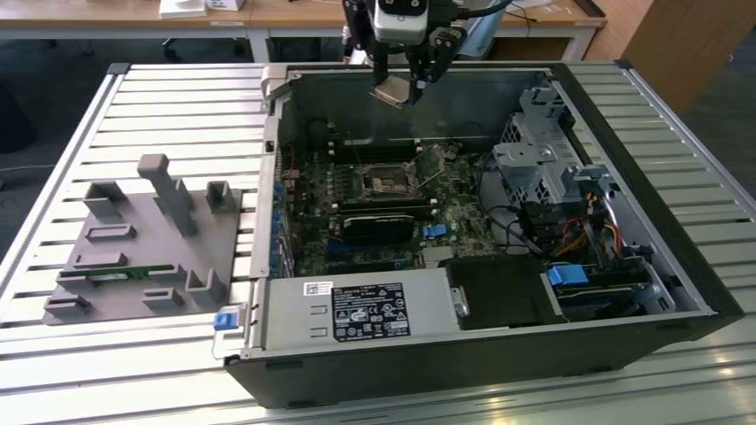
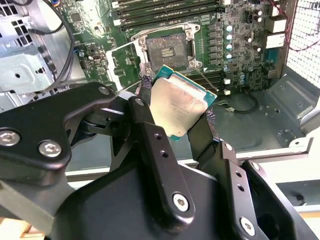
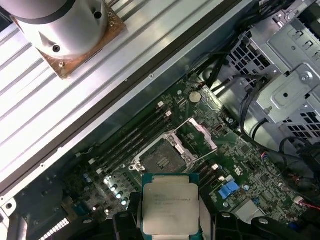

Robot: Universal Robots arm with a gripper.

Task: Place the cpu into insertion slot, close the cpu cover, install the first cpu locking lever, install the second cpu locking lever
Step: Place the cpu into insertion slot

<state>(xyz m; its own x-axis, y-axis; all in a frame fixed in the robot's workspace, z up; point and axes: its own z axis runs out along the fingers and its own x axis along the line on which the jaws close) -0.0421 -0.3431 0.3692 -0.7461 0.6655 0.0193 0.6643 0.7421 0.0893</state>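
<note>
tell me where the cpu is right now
In the exterior view the cpu hangs clamped in the claw near the case's far wall, apart from the empty insertion slot.

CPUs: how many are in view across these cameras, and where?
1. The cpu is held in the gripper, above the motherboard; the insertion slot looks empty.

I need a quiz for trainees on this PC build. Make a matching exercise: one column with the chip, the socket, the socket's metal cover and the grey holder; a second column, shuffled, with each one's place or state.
1. chip
2. socket
3. cover
4. grey holder

A. swung open beside the socket
B. on the table outside the case, at the exterior view's left
C. clamped in the gripper
D. bare, nothing seated in it

Pairs: 1-C, 2-D, 3-A, 4-B.
</note>
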